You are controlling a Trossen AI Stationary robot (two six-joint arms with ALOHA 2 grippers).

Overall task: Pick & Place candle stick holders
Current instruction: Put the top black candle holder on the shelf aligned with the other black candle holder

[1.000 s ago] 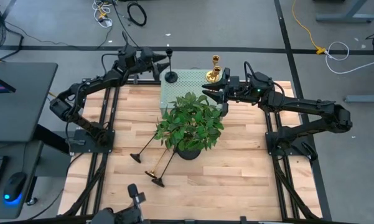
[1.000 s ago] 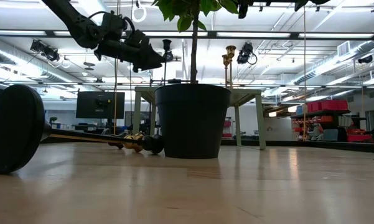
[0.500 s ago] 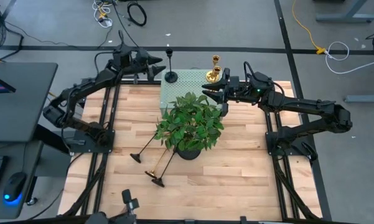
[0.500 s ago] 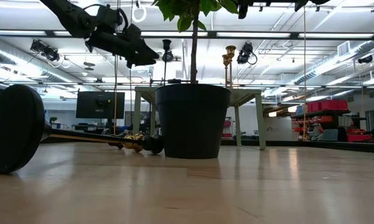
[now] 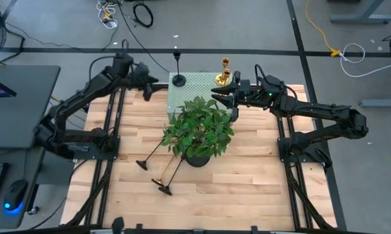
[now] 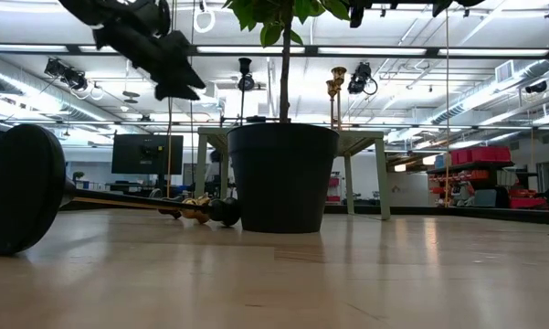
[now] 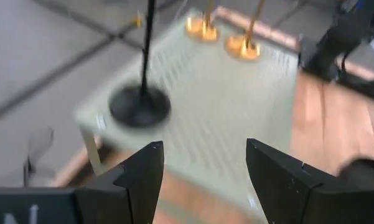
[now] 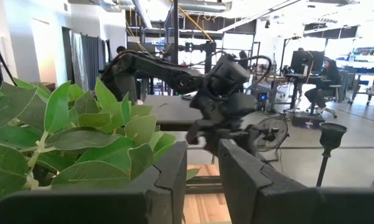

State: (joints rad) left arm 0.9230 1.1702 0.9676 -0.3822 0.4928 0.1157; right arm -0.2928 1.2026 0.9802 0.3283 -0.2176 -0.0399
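Moved since a second ago: left gripper [image 5: 149,88] has pulled back from the black candlestick [image 5: 179,69] on the box and now sits off the box's left side, over the table's back left edge; the black device at the table's front edge has also shifted, toward the front left.
Left gripper state: fingers [image 7: 139,180] spread apart with nothing between them; its wrist view looks between them onto the box top.
Right gripper [image 5: 216,99]: hangs at the box's right front corner, just above the plant's leaves; fingers [image 8: 244,180] only a narrow gap apart and nothing held.
Pale green box [image 5: 196,90]: stands at the back middle of the table, behind the plant.
Black candlestick on box: upright near the box's back left corner, free of both grippers; its round base shows in the left wrist view [image 7: 140,106].
Gold candlesticks [image 5: 224,73]: two, upright and side by side at the box's back right corner; seen also in the low view [image 6: 335,91].
Candlesticks on the table [image 5: 159,168]: three lying on the wood in front and to the left of the plant pot, two black and one gold, stems close together, bases toward the front.
Nearest black base [image 6: 20,189]: fills the left of the low view, on its edge.
Plant [image 5: 198,130]: in its dark pot [image 6: 283,178] at the table's middle, between box and lying candlesticks.
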